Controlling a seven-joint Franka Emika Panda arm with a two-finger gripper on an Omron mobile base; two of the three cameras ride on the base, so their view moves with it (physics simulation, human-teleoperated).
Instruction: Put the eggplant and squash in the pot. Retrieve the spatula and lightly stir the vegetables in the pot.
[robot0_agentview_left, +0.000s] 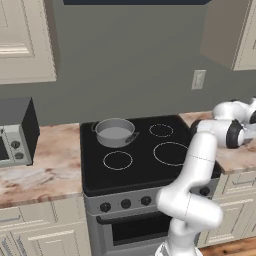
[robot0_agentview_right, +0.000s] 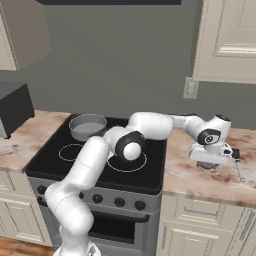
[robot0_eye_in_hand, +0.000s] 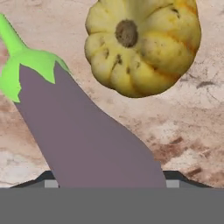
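Closing on the eggplant (robot0_eye_in_hand: 92, 140), lower centre of the hand view, beside the squash (robot0_eye_in_hand: 142, 46) at upper right.

Gripper (robot0_agentview_right: 210, 161) low over the counter (robot0_agentview_right: 200, 182) at right of the right base view; jaws astride the eggplant, clamped or not, cannot tell. Could slip off the tapering body or nudge the squash. Pot (robot0_agentview_left: 115, 132) well apart, upper left on the stove (robot0_agentview_left: 145, 155); open room between.
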